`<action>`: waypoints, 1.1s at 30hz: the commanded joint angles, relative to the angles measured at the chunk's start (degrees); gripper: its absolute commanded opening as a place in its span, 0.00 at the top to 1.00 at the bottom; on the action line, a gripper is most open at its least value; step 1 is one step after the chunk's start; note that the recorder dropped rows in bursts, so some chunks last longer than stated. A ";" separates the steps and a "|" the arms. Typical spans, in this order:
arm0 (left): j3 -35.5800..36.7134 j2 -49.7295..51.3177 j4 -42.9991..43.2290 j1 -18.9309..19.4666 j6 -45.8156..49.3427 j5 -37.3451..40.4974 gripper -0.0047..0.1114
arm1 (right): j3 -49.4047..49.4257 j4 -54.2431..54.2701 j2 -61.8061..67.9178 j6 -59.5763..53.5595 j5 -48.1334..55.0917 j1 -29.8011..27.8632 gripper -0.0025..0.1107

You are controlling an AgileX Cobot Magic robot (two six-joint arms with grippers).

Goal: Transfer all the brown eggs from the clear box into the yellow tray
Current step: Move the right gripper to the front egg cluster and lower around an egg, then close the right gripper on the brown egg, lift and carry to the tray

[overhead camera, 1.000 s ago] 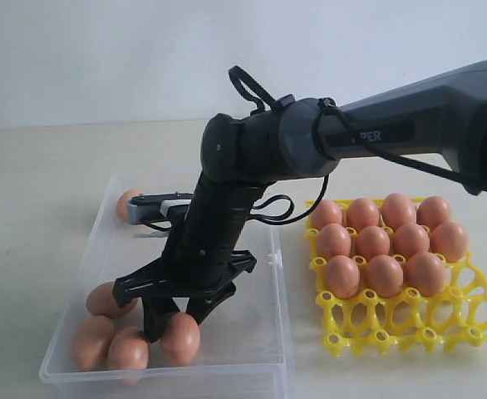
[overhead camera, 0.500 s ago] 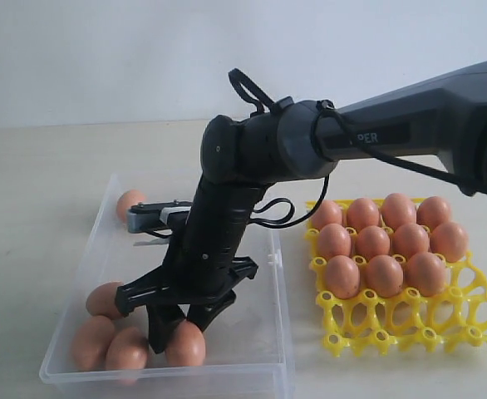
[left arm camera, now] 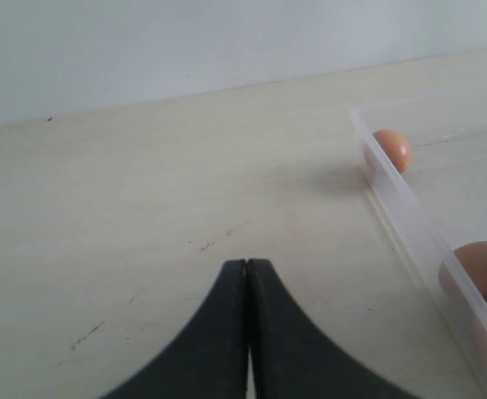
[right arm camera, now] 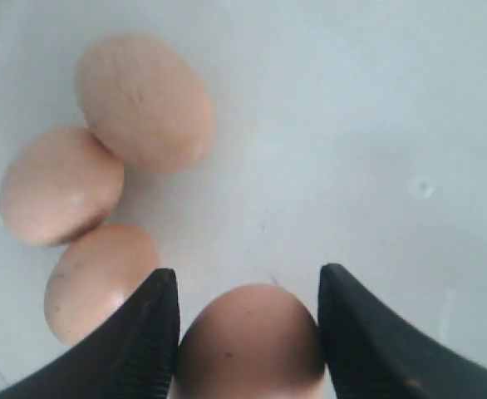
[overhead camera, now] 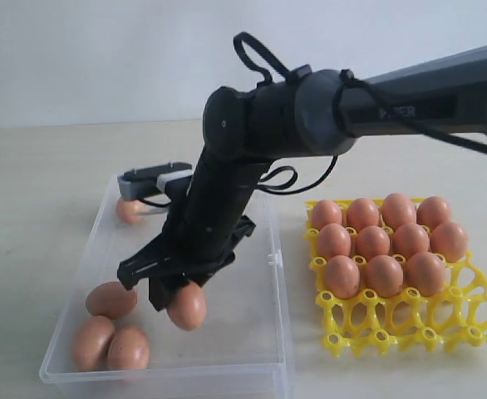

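A: How do the right jaws stand?

B: They are spread only as wide as one smooth orange-brown oval egg [overhead camera: 187,306]. They pinch it between the two black ribbed fingers [right arm camera: 148,332], one on each side.

A: Where is this egg?

B: It hangs over the near middle part of the large shallow clear plastic box [overhead camera: 169,370]. It seems to be a little above the floor of the box and not resting on it.

A: And around it, inside the box?

B: Three more brown eggs [overhead camera: 110,299] lie close together in the near left corner, just left of the pinched one. A fifth egg [overhead camera: 130,210] is in the far left corner, partly hidden behind a part of the right arm [overhead camera: 227,191]. This arm reaches across from the right and down into the box.

A: What about the left jaws?

B: They are pressed together with nothing between them. The left fingers [left arm camera: 218,332] are above the bare pale bench [left arm camera: 144,208], to the left of the box.

A: And the tray?

B: The bright yellow plastic lattice tray [overhead camera: 393,320] stands on the bench just right of the box. Eleven eggs [overhead camera: 372,242] sit in its cells: four in the far row, four in the next row and three in the third. The round cells along its near edge are open.
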 commanded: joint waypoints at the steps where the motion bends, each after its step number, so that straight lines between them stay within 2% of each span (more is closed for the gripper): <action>1: -0.23 0.04 -0.08 -0.18 -0.25 -0.79 0.96 | 0.91 -3.18 -5.12 -0.76 -8.22 -0.03 0.98; 6: -0.23 0.04 -0.08 -0.18 -0.25 -0.79 0.96 | 7.14 -3.98 -11.18 -2.80 -21.41 -0.03 0.98; 12: -0.23 0.04 -0.08 -0.18 -0.25 -0.79 0.96 | 19.21 -3.88 -19.97 -5.84 -37.73 -0.03 0.98; 17: -0.23 0.04 -0.08 -0.18 -0.25 -0.79 0.96 | 31.12 -3.03 -29.38 -8.48 -46.22 -0.55 0.98; 21: -0.23 0.04 -0.08 -0.18 -0.25 -0.79 0.96 | 37.22 0.24 -34.58 -10.48 -49.12 -2.48 0.98; 26: -0.23 0.04 -0.08 -0.18 -0.25 -0.79 0.96 | 43.75 1.34 -41.67 -11.50 -49.89 -7.74 0.98; 33: -0.23 0.04 -0.08 -0.18 -0.25 -0.79 0.96 | 51.91 0.55 -45.14 -11.29 -48.59 -22.10 0.98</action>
